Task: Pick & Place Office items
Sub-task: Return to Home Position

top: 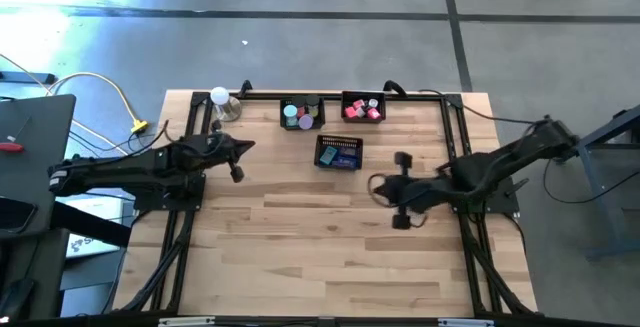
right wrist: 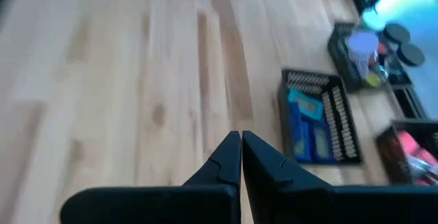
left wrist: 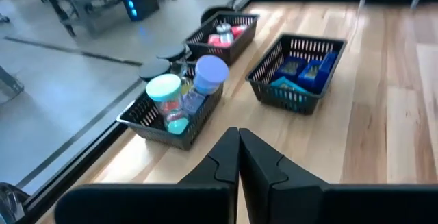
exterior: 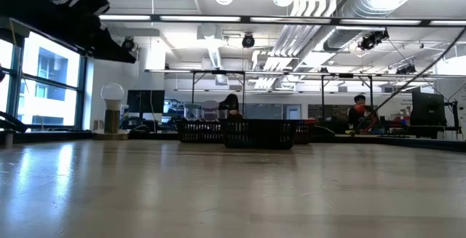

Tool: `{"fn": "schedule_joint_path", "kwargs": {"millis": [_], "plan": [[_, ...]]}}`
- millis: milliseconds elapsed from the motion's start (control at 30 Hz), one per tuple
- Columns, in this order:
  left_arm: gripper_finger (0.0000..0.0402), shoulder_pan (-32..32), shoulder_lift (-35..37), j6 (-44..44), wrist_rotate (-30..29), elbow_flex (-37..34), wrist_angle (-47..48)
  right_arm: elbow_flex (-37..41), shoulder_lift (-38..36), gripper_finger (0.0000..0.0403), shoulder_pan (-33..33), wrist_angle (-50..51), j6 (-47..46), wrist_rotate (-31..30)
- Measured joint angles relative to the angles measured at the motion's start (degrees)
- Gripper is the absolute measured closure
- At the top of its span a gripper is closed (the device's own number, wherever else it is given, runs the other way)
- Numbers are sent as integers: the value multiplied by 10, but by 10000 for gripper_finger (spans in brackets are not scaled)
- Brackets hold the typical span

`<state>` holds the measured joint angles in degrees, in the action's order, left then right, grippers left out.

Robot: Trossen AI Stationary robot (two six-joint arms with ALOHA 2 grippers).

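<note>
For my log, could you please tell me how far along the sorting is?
Sorting looks done: teal and lavender pieces, pink-red pieces and blue blocks each sit in their own black mesh tray. In hand: nothing; the left gripper and right gripper hover shut and empty over the table. Left: seemingly only parking the arms.

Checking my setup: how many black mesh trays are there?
3: left tray and right tray side by side at the far edge, third tray just nearer the middle.

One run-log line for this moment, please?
left gripper: shut, empty, table left | right gripper: shut, empty, table right | office items: in three black trays
</note>
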<state>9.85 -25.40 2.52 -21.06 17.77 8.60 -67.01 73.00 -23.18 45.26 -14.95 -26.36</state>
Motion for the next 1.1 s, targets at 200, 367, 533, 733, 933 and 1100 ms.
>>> {"fn": "schedule_joint_path", "kwargs": {"millis": [200, 367, 533, 733, 933, 1100], "plan": [[401, -3, 109, 0, 19, -42, 0, 195, -177, 401, 24, -216, 57, 38], [401, 5, 184, -26, 73, -70, 2, 359, -308, 401, 88, -386, 89, 128], [401, 10, 227, -47, 98, -98, 10, 482, -402, 401, 157, -482, 76, 208], [401, 10, 239, -73, 98, -125, 9, 573, -484, 401, 211, -519, 57, 243], [401, 10, 237, -85, 98, -133, 5, 636, -520, 401, 218, -578, 56, 261], [401, 10, 236, -86, 99, -134, 7, 665, -527, 401, 218, -591, 55, 260]]}}
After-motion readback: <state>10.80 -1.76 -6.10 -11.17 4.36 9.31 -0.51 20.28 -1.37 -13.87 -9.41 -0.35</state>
